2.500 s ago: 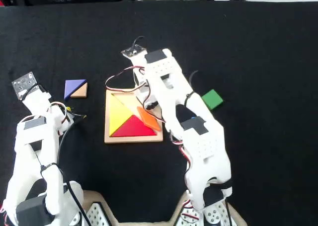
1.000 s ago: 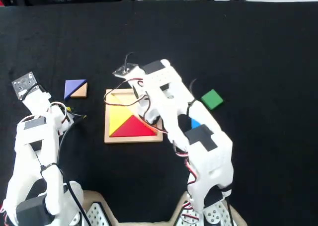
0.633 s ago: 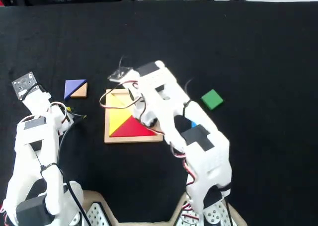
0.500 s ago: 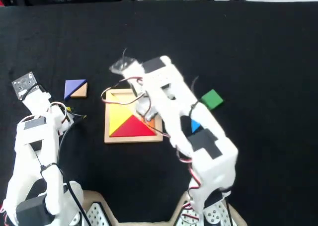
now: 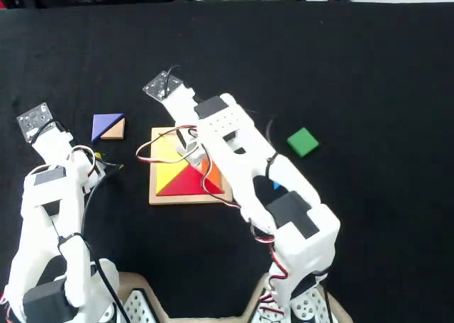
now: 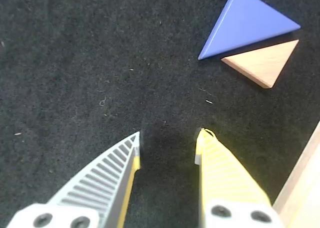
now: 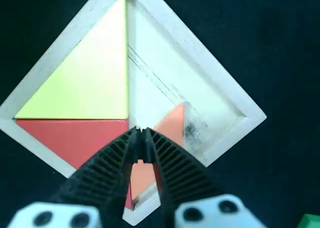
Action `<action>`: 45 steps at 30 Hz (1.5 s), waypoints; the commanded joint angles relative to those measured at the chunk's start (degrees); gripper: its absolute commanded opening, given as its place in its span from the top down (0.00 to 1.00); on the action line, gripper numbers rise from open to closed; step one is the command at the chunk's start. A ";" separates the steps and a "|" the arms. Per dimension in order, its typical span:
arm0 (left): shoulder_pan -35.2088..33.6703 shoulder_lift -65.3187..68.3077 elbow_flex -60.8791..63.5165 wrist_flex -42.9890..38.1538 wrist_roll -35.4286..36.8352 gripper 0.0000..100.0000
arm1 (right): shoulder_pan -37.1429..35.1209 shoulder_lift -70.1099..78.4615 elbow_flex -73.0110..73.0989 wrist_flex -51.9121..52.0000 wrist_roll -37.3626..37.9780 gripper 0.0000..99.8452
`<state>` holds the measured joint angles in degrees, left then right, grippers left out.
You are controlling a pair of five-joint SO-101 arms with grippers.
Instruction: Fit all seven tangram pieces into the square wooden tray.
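Orange piece (image 7: pixel 172 123) now in tray (image 7: pixel 196 56), right tool (image 7: pixel 141 131) pressed together above; left tool (image 6: pixel 167 135) spread.

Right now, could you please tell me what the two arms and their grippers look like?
Both arms are white shells with black servo blocks; red, black and pale wires loop along them. The left arm ends in the left gripper, one pale grey ribbed finger and one yellow. The right arm carries the right gripper, two black ribbed fingers on a white base.
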<state>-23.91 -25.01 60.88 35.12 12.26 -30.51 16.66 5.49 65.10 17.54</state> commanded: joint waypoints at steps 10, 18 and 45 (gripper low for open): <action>0.75 -1.23 0.04 -1.14 -0.62 0.82 | 2.20 7.34 -9.80 4.31 2.02 0.99; 0.75 -1.23 0.04 -1.23 -0.62 0.82 | 2.90 7.43 -9.10 10.99 2.11 0.99; 0.75 -1.23 -0.04 -1.23 -0.62 0.82 | 3.16 16.13 -18.24 10.55 0.00 0.99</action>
<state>-23.91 -25.01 60.88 34.77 12.26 -28.48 32.57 -8.84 72.66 17.63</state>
